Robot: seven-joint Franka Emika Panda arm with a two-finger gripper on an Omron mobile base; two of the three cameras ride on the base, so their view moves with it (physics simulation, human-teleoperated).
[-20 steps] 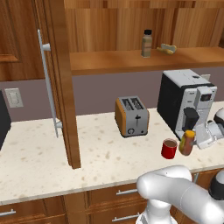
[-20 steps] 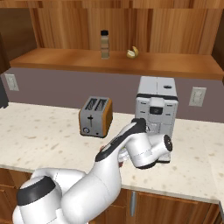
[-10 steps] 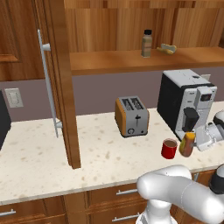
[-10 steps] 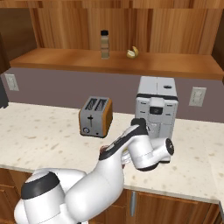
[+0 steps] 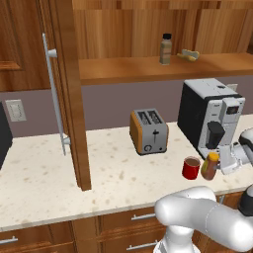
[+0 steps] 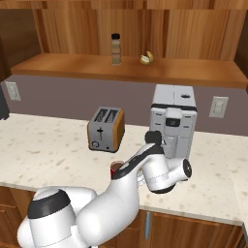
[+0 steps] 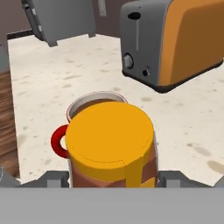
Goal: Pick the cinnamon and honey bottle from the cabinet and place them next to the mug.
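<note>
Two finger tips of the gripper (image 7: 113, 180) are bracketing the honey bottle (image 7: 112, 144) in the hand view, partly spread and pressing its sides; the red mug (image 7: 89, 114) is sitting just beyond it. No label text is readable. From the left base view, the gripper (image 5: 223, 161) is gripping the honey bottle (image 5: 209, 165) beside the mug (image 5: 190, 168), with the cinnamon (image 5: 166, 49) standing far above on the cabinet (image 5: 148, 69) shelf.

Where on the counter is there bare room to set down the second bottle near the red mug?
Bare speckled counter lies between the orange toaster and the small red mug, and in front of the mug. The mug's right side is crowded: the amber yellow-capped honey bottle and the white coffee machine stand there.
</note>
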